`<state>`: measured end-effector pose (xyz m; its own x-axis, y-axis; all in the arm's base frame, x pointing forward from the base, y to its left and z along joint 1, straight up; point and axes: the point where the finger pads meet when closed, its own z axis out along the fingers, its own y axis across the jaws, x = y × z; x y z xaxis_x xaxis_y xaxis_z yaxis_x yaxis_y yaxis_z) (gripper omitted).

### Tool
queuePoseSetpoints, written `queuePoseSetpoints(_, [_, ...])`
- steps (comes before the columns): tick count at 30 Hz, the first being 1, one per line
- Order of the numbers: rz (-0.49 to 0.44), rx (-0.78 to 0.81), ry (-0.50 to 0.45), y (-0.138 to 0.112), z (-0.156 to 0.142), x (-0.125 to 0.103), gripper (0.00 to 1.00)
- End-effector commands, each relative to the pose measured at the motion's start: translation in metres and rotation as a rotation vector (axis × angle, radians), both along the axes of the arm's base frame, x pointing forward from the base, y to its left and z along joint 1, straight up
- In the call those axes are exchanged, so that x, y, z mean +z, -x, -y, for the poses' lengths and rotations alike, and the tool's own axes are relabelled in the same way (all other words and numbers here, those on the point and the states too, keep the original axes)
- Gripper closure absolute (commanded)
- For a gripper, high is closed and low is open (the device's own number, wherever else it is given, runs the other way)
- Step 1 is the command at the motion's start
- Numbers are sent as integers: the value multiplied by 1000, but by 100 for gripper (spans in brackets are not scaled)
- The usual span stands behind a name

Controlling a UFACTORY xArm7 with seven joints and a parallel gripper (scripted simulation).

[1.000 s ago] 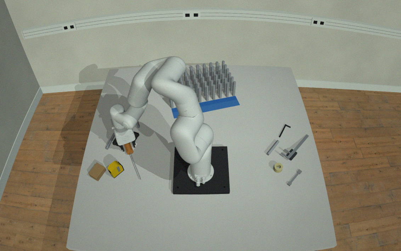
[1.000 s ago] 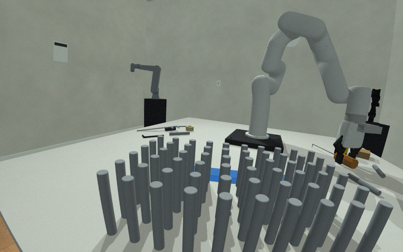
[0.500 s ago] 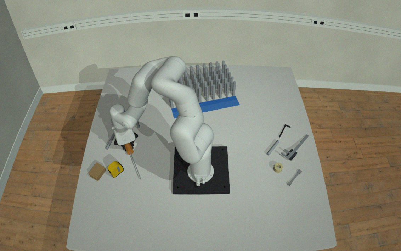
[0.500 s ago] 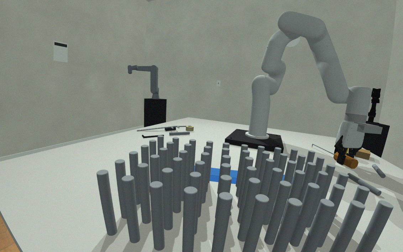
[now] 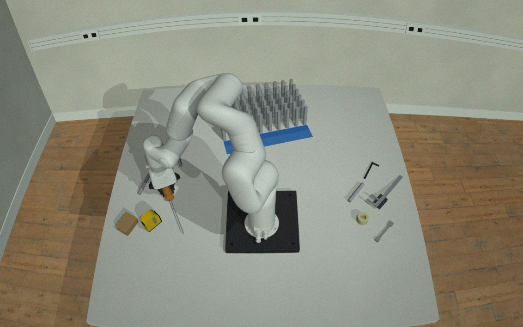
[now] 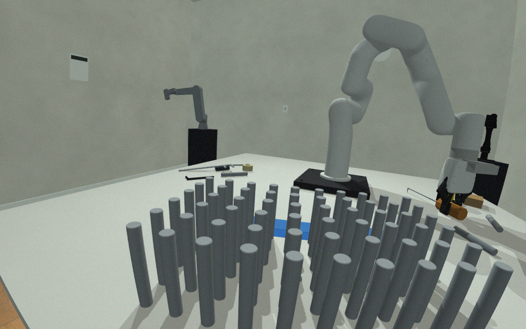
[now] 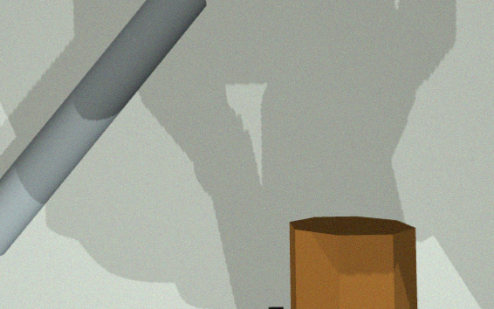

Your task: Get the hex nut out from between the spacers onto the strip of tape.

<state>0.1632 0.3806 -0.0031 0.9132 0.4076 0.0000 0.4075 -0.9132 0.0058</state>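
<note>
My gripper (image 5: 166, 189) is low over the table's left side and shut on the orange-brown handle (image 5: 168, 193) of the hook pick. The pick's thin metal shaft (image 5: 176, 215) runs along the table toward the front. The handle also shows in the exterior view (image 6: 451, 209) and in the wrist view (image 7: 353, 263), at the bottom edge. The grey spacers (image 5: 270, 105) stand in a dense block at the back of the table, also close in the exterior view (image 6: 294, 244). The blue tape strip (image 5: 270, 138) lies in front of them. The hex nut is hidden among the spacers.
A grey rod (image 5: 142, 184) lies just left of the gripper, also in the wrist view (image 7: 83, 113). A brown box (image 5: 126, 223) and a yellow block (image 5: 150, 220) sit near the front left. Small tools (image 5: 375, 194) and a tape roll (image 5: 362, 216) lie at the right. The arm's black base (image 5: 262, 221) is at the centre.
</note>
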Motion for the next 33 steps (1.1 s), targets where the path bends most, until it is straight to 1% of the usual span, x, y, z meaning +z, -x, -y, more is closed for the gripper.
queuePoseSetpoints(1, [2, 0, -4, -1, -2, 1, 100])
queuePoseSetpoints(14, [2, 0, -4, -1, -2, 3, 100])
queuePoseSetpoints(18, [2, 0, -4, -1, -2, 7, 100])
queuePoseSetpoints(23, [2, 0, -4, -1, -2, 17, 100])
queuePoseSetpoints(29, [2, 0, -4, -1, -2, 37, 100])
queuePoseSetpoints(31, [2, 0, -4, -1, -2, 37, 100])
queuePoseSetpoints(33, [2, 0, -4, 0, -2, 46, 100])
